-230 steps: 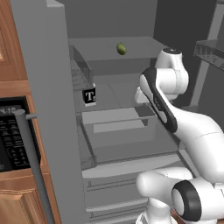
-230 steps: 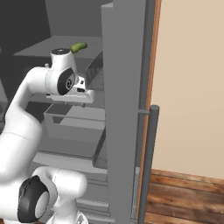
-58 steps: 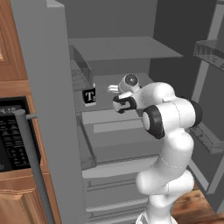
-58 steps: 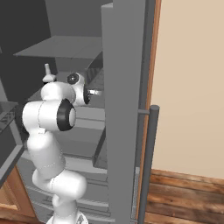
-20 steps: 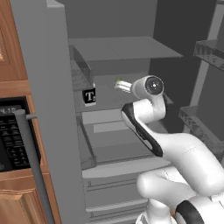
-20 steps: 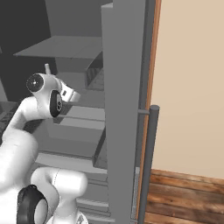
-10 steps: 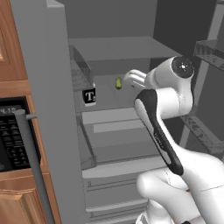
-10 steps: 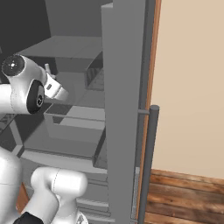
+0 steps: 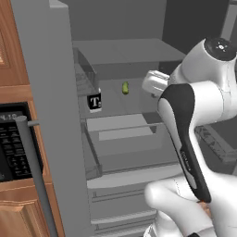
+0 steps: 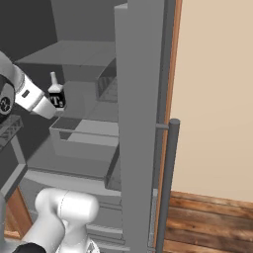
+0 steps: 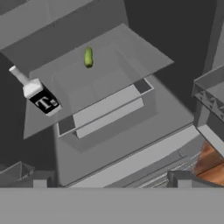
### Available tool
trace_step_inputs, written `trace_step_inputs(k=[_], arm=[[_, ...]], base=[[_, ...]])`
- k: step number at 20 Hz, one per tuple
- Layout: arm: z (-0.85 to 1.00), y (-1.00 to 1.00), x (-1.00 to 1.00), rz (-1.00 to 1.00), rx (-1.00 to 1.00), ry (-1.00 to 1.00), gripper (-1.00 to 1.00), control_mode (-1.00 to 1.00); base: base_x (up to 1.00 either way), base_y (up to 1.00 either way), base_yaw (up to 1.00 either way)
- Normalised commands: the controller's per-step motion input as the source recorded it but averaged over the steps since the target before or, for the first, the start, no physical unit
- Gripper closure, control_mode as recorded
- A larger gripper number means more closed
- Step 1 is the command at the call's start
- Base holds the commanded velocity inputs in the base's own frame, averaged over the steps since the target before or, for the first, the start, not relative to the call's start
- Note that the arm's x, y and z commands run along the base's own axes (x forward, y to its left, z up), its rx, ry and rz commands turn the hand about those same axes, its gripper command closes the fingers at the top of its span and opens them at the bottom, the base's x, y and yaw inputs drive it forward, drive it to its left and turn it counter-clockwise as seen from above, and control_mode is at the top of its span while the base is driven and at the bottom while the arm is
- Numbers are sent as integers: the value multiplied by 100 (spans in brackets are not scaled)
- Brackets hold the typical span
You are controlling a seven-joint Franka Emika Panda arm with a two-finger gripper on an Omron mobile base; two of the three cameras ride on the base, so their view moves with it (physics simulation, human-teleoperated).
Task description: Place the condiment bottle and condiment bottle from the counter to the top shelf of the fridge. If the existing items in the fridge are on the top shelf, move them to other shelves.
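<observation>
The gripper (image 11: 111,186) hangs wide open and empty, outside the fridge (image 9: 51,115). The green fruit (image 11: 88,57) lies on a lower shelf (image 11: 144,61), well apart from it; the "T" bottle (image 11: 43,101) stands left of the fruit. I'd say clearing is finished; next comes the counter's bottles.

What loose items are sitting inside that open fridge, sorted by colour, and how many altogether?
Olive-green: 1, the small oval fruit
Black: 1, the T-labelled bottle with a white neck
Total: 2, both on the same shelf
</observation>
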Motion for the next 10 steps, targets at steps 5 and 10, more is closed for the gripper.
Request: trace_step_inputs(k=[5, 10], arm=[[-24, -17, -57, 1, -11, -9, -100, -100], [-18, -12, -7, 7, -12, -17, -100, -100]], base=[[0, 0, 0], [0, 0, 0]])
